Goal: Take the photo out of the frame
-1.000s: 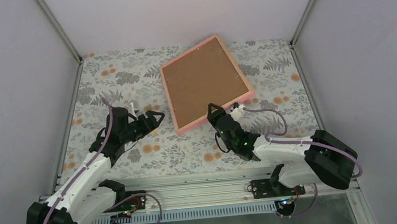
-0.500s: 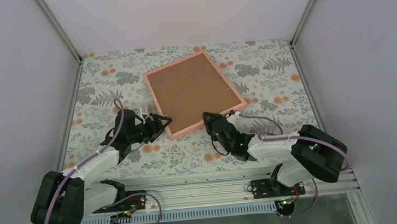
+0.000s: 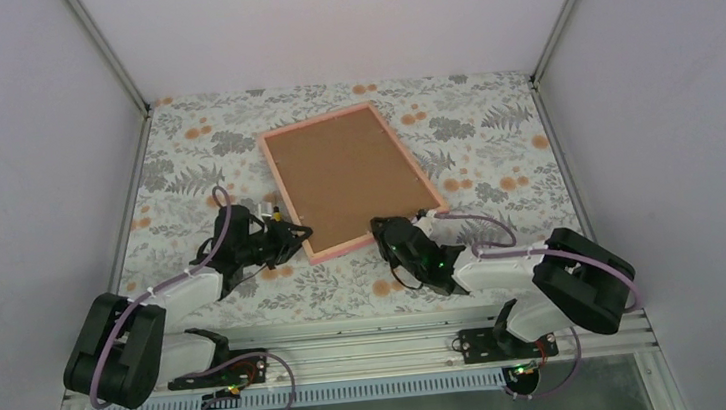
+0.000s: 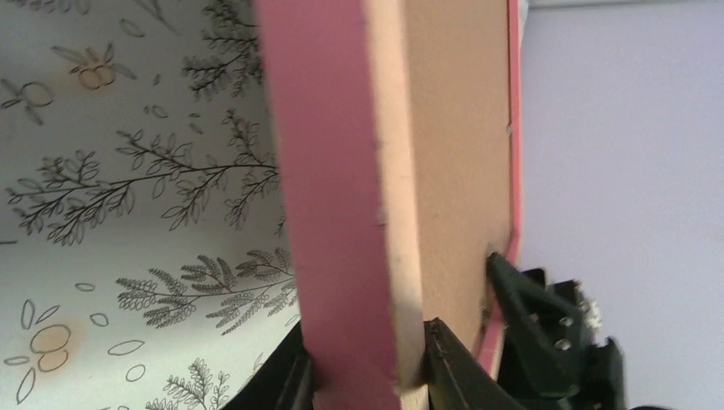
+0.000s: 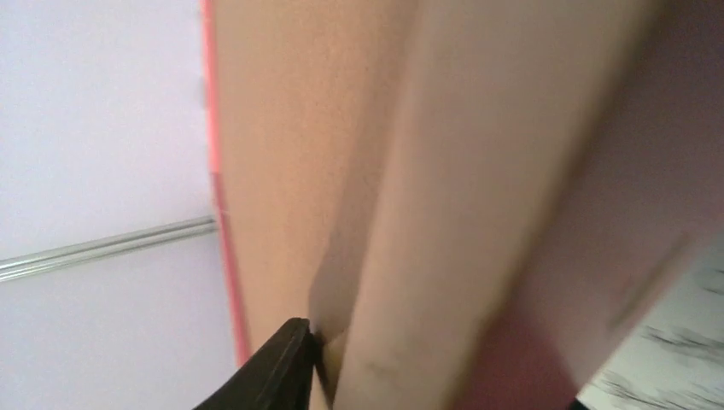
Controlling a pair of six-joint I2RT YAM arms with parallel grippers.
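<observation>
The left gripper [image 3: 294, 239] is clenched on the near-left corner of the frame [image 4: 333, 213], its 2 fingers [image 4: 452, 376] pressed against either side of the pink rim. The right gripper [image 3: 389, 231] straddles the middle of the near edge. 1 finger touches the edge, but blur hides whether it grips. Beyond both grippers, the brown backing board [image 3: 341, 172] faces up on the floral table [image 3: 493, 132]. The photo shows in no view, so its place cannot be told.
</observation>
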